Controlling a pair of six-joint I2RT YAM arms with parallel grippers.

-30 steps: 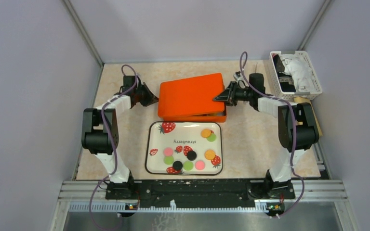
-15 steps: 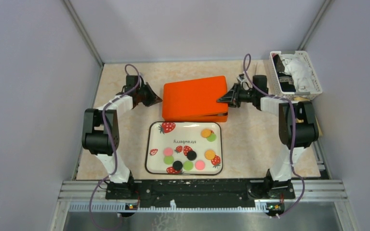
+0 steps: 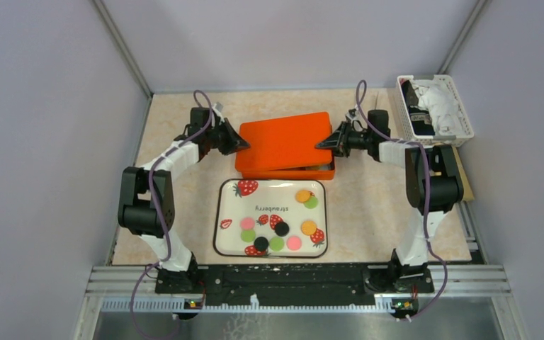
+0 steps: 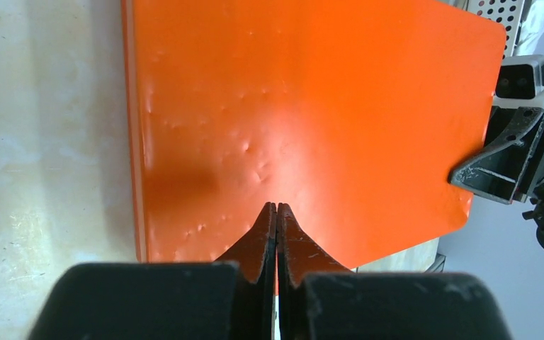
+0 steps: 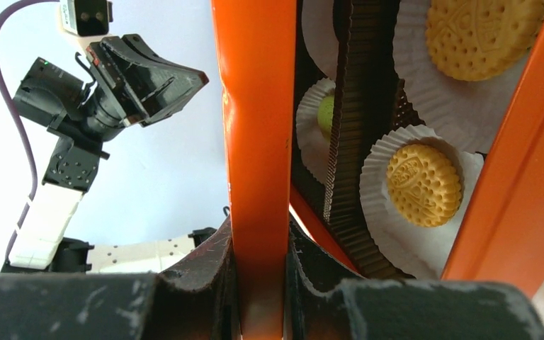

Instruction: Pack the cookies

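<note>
From overhead I get even, soft light from above: the table (image 3: 368, 205) is bright, shadows are faint and short, and the picture stays sharp. On my left wrist view a broad pale sheen sits mid-frame on the orange lid (image 4: 312, 120), with a dull shadow patch toward 8 o'clock. The left jaws at 6 o'clock are dark and soft. On the right wrist view the wall (image 5: 149, 163) at 10 o'clock is washed out, and the right jaws at 6 o'clock blur.
</note>
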